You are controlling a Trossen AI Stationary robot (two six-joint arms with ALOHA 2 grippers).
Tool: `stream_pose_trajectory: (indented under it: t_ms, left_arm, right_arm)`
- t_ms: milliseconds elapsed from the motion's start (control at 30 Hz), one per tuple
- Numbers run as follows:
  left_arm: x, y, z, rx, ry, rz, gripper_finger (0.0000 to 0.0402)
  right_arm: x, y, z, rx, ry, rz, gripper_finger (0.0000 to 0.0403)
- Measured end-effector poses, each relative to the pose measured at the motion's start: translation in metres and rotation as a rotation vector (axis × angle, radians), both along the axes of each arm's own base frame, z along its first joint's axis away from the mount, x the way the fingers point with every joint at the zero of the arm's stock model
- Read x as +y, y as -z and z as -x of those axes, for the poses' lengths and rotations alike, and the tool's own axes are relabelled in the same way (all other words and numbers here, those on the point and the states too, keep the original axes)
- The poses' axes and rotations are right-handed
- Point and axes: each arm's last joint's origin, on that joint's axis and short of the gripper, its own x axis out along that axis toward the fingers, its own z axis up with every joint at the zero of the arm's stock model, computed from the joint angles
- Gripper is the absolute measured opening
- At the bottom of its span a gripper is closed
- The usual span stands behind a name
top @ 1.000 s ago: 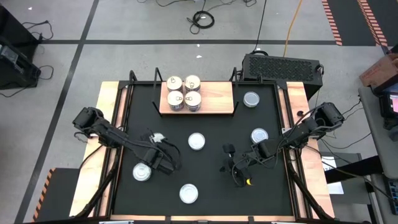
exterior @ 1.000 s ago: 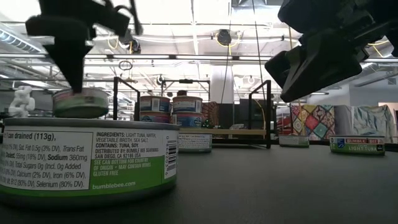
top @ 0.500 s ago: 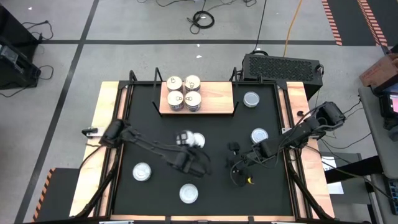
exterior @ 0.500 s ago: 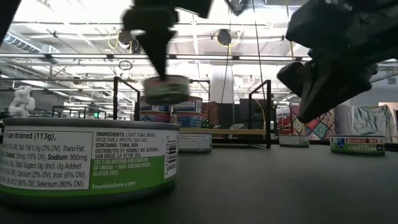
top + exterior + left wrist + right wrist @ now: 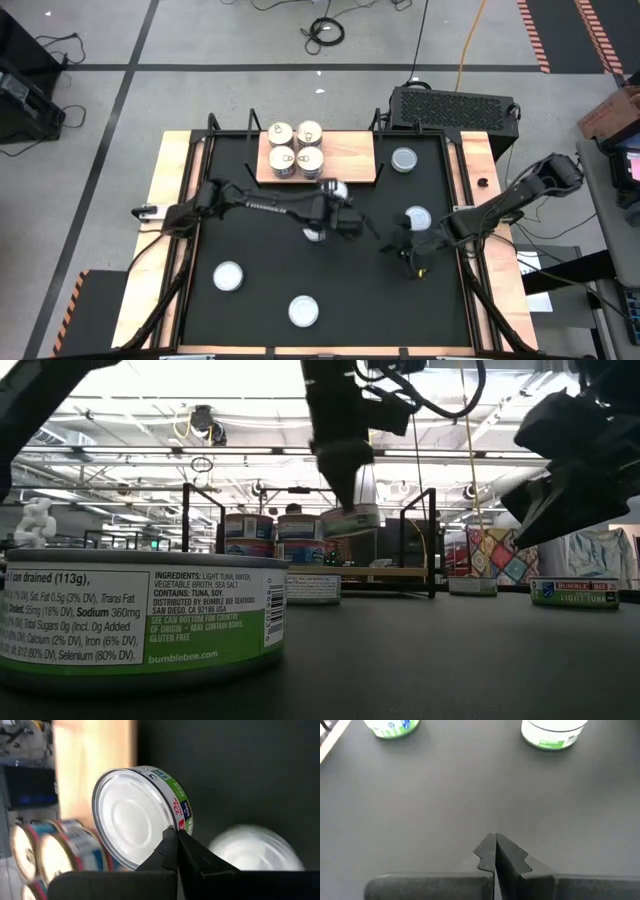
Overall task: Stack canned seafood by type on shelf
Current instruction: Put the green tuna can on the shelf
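Observation:
My left gripper [image 5: 336, 203] is shut on a silvery-topped, green-labelled tin [image 5: 140, 815] and holds it in the air just in front of the shelf's near edge. The low view also shows this tin [image 5: 350, 520]. The shelf [image 5: 350, 150] is a light wooden board at the table's far side. It carries cream-topped tins [image 5: 296, 147] in two-high stacks [image 5: 275, 538]. My right gripper [image 5: 495, 837] is shut, touches nothing and hovers over the table's right part [image 5: 403, 247]. A silvery tin [image 5: 314, 235] stands on the table, partly under my left arm. My left gripper pinches the tin's rim [image 5: 172, 826] between its two fingertips, at the edge where the silvery top meets the green label. The fingers [image 5: 340, 460] come from above, pointing down. The tin hangs below them, lifted clear of the table and about level.
More tins stand on the black table: two on the right [image 5: 404, 159] [image 5: 417, 218], one near left [image 5: 228, 276], one at the near middle [image 5: 303, 311] that looms large in the low view [image 5: 140, 615]. Black rods [image 5: 432, 540] rise at the shelf's ends. The board's right half is bare.
My left gripper has carried the tin from the table's near-left part toward the far right, up to the shelf's near edge, and has held it lifted throughout. My right gripper has drifted a little toward the table's right edge.

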Motion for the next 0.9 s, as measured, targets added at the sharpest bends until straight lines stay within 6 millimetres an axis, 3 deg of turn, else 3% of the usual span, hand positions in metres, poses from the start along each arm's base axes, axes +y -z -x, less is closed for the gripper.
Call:
stream_pose_trajectory:
  t_ms: [233, 633, 900]
  left_arm:
    - [0.048, -0.003, -0.013, -0.063, 0.032, 0.003, 0.0]
    - [0.121, -0.003, -0.013, -0.057, 0.073, 0.018, 0.0]
    - [0.166, -0.002, -0.011, -0.095, 0.102, 0.021, 0.0]
  right_arm:
    - [-0.005, 0.005, 0.011, -0.028, 0.018, -0.023, 0.0]
    - [-0.012, -0.014, -0.004, -0.261, -0.009, 0.105, 0.0]
    - [-0.026, -0.014, -0.009, -0.268, 0.083, 0.084, 0.0]
